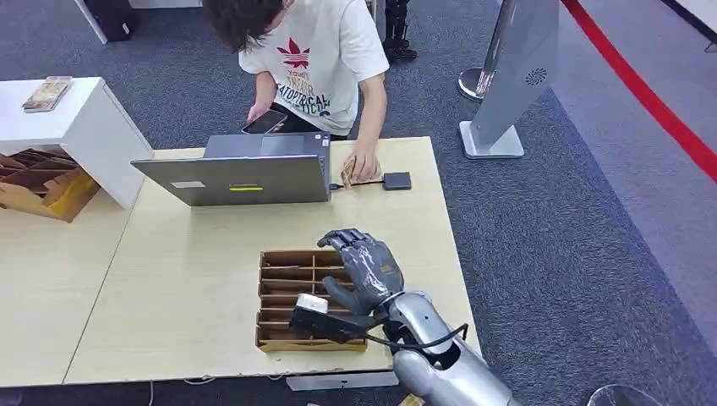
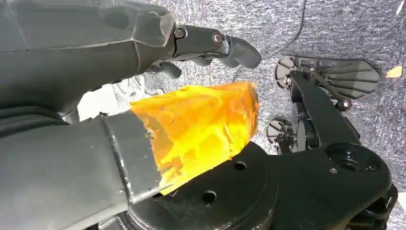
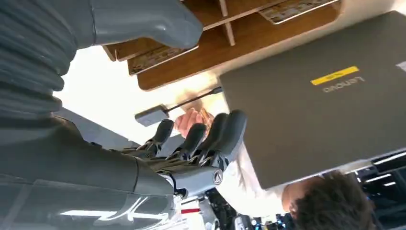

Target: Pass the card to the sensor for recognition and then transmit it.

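- The robot's right hand (image 1: 365,269) hovers over the right part of a slotted wooden tray (image 1: 287,292) at the near side of a pale wooden table (image 1: 186,279); its fingers are spread, slightly curled and hold nothing.
- In the right wrist view the same hand's dark fingers (image 3: 225,134) stand apart, with the tray's brown dividers and a card (image 3: 160,56) lying in one compartment beyond the thumb.
- Across the table, a person in a white T-shirt (image 1: 325,55) presses a hand (image 1: 365,162) on a small stack of cards (image 1: 351,173), which lies just beside a small dark sensor box (image 1: 396,180) at the far right of the tabletop.
- A thin cable joins that sensor box to a grey laptop (image 1: 245,173), whose lid back faces the robot.
- The left hand (image 2: 191,48) hangs over grey carpet; its thumb is wrapped in orange tape, its dark fingers reach out with nothing between them.
- A white cabinet (image 1: 76,127) and a second wooden tray (image 1: 38,182) stand at the far left.
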Action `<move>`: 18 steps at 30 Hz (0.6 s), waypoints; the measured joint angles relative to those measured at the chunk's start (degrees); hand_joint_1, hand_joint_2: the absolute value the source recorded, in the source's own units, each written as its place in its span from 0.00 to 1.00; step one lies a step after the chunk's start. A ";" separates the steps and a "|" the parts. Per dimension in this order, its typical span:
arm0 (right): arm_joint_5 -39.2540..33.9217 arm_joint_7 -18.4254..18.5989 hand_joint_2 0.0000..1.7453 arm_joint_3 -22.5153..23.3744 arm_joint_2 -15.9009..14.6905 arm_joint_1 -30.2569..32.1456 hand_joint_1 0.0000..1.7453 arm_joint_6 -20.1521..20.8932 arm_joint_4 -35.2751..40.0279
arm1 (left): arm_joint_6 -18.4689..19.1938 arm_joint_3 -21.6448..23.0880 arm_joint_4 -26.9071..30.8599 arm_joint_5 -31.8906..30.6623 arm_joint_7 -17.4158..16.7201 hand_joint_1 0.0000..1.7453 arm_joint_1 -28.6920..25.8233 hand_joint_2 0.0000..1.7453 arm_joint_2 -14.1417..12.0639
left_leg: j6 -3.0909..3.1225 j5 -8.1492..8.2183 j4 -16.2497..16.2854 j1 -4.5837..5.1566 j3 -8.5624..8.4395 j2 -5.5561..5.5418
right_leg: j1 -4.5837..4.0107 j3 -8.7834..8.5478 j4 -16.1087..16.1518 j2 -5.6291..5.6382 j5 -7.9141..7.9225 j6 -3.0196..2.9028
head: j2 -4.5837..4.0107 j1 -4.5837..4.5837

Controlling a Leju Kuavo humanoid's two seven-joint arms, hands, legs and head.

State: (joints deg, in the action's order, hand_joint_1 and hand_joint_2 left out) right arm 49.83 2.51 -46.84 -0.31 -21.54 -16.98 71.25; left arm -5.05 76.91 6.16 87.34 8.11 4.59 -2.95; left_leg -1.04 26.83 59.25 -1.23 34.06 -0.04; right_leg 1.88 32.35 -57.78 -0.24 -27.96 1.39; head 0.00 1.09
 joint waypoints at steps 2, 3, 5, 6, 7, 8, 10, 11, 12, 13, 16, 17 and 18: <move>0.33 0.15 1.00 0.13 0.07 -0.18 0.40 -0.09 -0.63 | 0.00 0.00 0.00 0.00 -0.02 0.00 0.00 0.00 0.00 | 0.00 0.00 0.00 0.00 0.00 0.00 | 0.00 0.00 0.00 0.00 0.00 0.00 | 0.00 0.00; 0.55 0.24 1.00 0.28 0.09 -0.20 0.38 -0.11 -0.92 | -0.04 0.00 0.00 0.00 -0.07 0.00 0.00 0.00 0.00 | 0.00 0.00 0.00 0.00 0.00 0.00 | 0.00 0.00 0.00 0.00 0.00 0.00 | 0.00 0.00; 0.66 0.39 1.00 0.61 0.17 -0.20 0.36 -0.13 -1.33 | -0.07 0.00 0.00 0.00 -0.09 0.00 -0.01 0.00 0.00 | 0.00 0.00 0.00 0.00 0.00 0.00 | 0.00 0.00 0.00 0.00 0.00 0.00 | 0.00 0.00; 0.87 0.48 1.00 0.79 0.17 -0.21 0.36 -0.13 -1.53 | -0.09 0.00 0.00 0.00 -0.09 0.00 0.00 0.00 0.00 | 0.00 0.00 0.00 0.00 0.00 0.00 | 0.00 0.00 0.00 0.00 0.00 0.00 | 0.00 0.02; 1.03 0.48 1.00 1.00 0.17 -0.20 0.37 -0.13 -1.68 | -0.09 0.00 0.00 0.00 -0.09 0.00 0.00 0.00 0.00 | 0.00 0.00 0.00 0.00 0.00 0.00 | 0.00 0.00 0.00 0.00 0.00 0.00 | 0.00 0.00; 1.14 0.50 1.00 1.22 0.17 -0.20 0.39 -0.13 -1.83 | -0.09 0.00 0.00 0.00 -0.11 0.00 -0.01 0.00 0.00 | 0.00 0.00 0.00 0.00 0.00 0.00 | 0.00 0.00 0.00 0.00 0.00 0.00 | 0.00 0.00; 1.18 0.50 1.00 1.44 0.17 -0.20 0.39 -0.15 -2.10 | -0.09 0.00 0.00 0.00 -0.17 0.00 -0.01 0.00 0.02 | 0.00 0.00 0.00 0.00 0.00 0.00 | 0.00 0.00 0.00 0.00 0.00 0.00 | 0.00 0.00; 1.18 0.50 1.00 1.46 0.17 -0.18 0.40 -0.13 -2.14 | -0.09 0.00 0.00 0.00 -0.18 0.00 -0.01 0.00 0.00 | 0.00 0.00 0.00 0.00 0.00 0.00 | 0.00 0.00 0.00 0.00 0.00 0.00 | 0.00 0.00; 1.20 0.50 1.00 1.49 0.17 -0.18 0.40 -0.15 -2.16 | -0.09 0.00 0.00 0.00 -0.17 0.00 -0.02 0.00 0.00 | 0.00 0.00 0.00 0.00 0.00 0.00 | 0.00 0.00 0.00 0.00 0.00 0.00 | 0.00 0.00; 1.20 0.50 1.00 1.49 0.17 -0.18 0.39 -0.13 -2.18 | -0.09 0.00 0.00 0.00 -0.20 0.00 -0.02 0.00 0.00 | 0.00 0.00 0.00 0.00 -0.01 0.00 | 0.00 0.00 0.00 0.00 0.00 0.00 | 0.00 0.02; 1.29 0.50 1.00 1.53 0.17 -0.13 0.40 -0.13 -2.18 | -0.09 0.00 0.00 0.00 -0.24 0.00 -0.02 0.00 0.00 | 0.00 0.00 0.00 0.00 -0.01 0.00 | 0.00 0.00 0.00 0.00 0.00 0.00 | 0.00 0.02; 1.36 0.50 1.00 1.53 0.17 -0.11 0.42 -0.11 -2.18 | -0.09 0.00 0.00 0.00 -0.24 0.00 -0.02 0.00 0.00 | 0.00 0.00 0.00 0.00 0.00 0.00 | 0.00 0.00 0.00 0.00 0.00 0.00 | 0.00 0.00; 1.37 0.50 1.00 1.53 0.17 -0.08 0.45 -0.11 -2.18 | -0.09 0.00 0.00 0.00 -0.24 0.00 -0.02 0.00 0.00 | 0.00 0.00 0.00 0.00 0.00 0.00 | 0.00 0.00 0.00 0.00 0.00 0.00 | 0.00 0.00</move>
State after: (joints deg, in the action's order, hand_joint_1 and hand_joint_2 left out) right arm 51.21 3.02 -45.31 -0.13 -21.62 -17.09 69.07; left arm -5.14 76.91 6.16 87.34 7.87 4.57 -2.95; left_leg -1.04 26.83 59.25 -1.22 34.06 -0.03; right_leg 1.88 32.35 -57.78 -0.24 -27.96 1.39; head 0.00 1.09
